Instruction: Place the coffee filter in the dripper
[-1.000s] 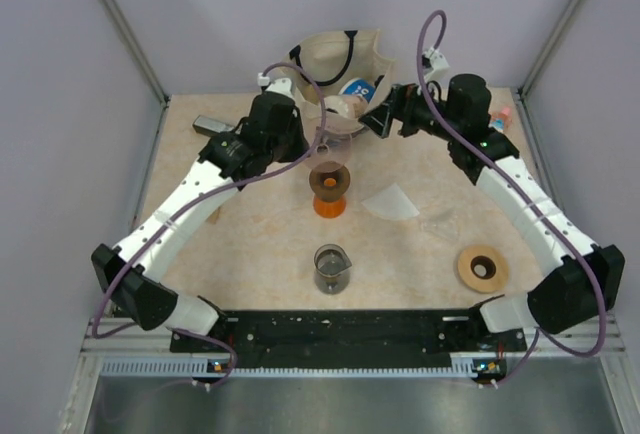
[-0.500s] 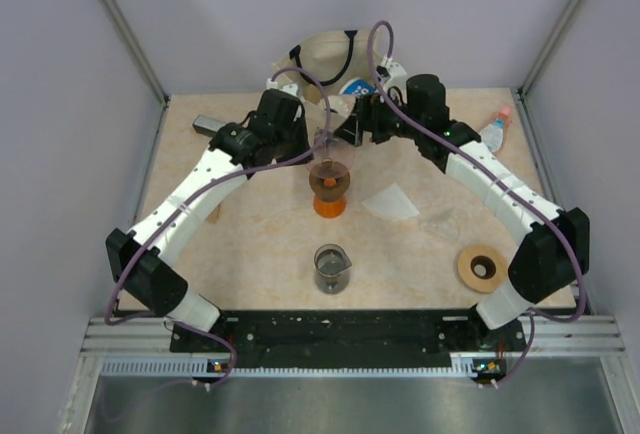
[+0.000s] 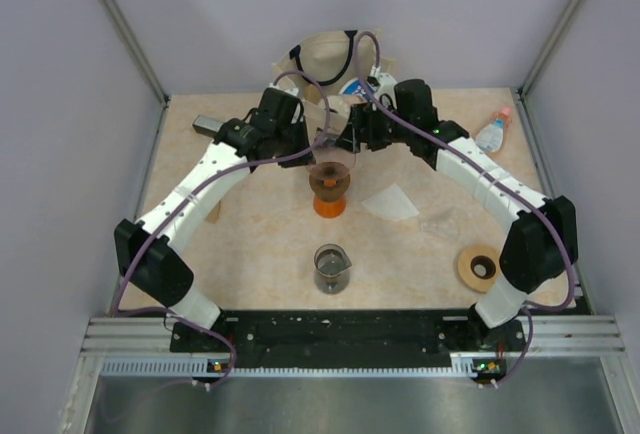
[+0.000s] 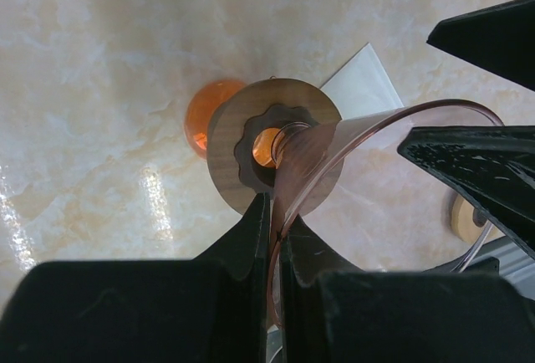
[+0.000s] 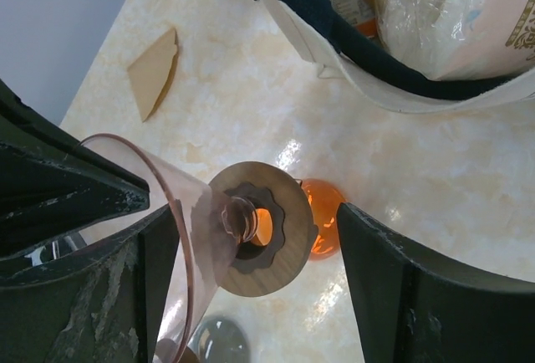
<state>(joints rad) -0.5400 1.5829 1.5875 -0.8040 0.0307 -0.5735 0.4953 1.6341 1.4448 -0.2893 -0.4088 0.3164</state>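
Left gripper (image 4: 274,221) is pinched tight on the rim of the dripper (image 4: 368,141), a see-through pinkish cone. It holds the cone tilted in the air at the middle back of the counter (image 3: 250,224). The cone's narrow end points at the centre hole of a brown ring (image 4: 242,141), which sits on top of an orange base (image 4: 201,116). It does not look seated there yet.

Right gripper (image 5: 257,221) comes in from the opposite side with its jaws wide apart and nothing clamped. From its own wrist view the cone and the ring lie between its two fingers. From the left wrist view one dark finger seems to overlap the cone's far rim, though I cannot tell whether it touches.

The coffee filter (image 3: 392,201) lies flat and folded on the counter, a white fan shape just to the right of the orange base. Neither gripper is on it.

To my eye this is the preparatory step of settling the dripper upright on its ring, and the filter's turn has not come. Next, the cone needs levelling so its stem drops through the hole. Then one gripper must let go, reach down to the thin paper, lift it by an edge and lower it point-first into the open cone.
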